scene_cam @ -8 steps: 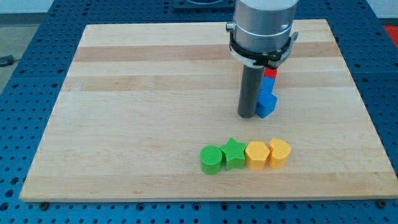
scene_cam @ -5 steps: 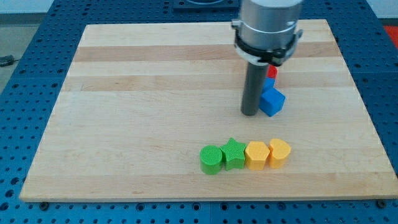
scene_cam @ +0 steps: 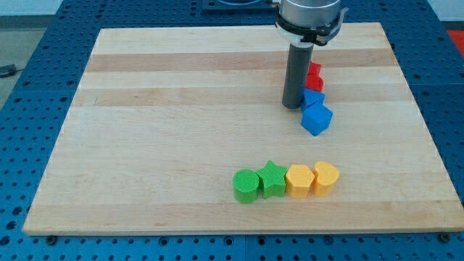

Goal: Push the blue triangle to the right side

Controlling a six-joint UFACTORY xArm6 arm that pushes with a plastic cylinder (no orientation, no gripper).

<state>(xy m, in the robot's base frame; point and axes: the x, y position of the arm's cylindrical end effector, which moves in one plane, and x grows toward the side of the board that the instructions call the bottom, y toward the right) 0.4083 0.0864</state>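
Although the blue triangle (scene_cam: 313, 98) sits right of the desk's (scene_cam: 145, 145) centre, you see it well short of the right edge. My tip (scene_cam: 293, 106) touches its left side. No jaws exist to report. Most of the push remains.

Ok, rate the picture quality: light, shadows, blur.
Camera view: light is even and soft, no glare on the board; my tip and the blue blocks cast only faint shadows; the bottom row from the green cylinder onward is sharp; no blur.
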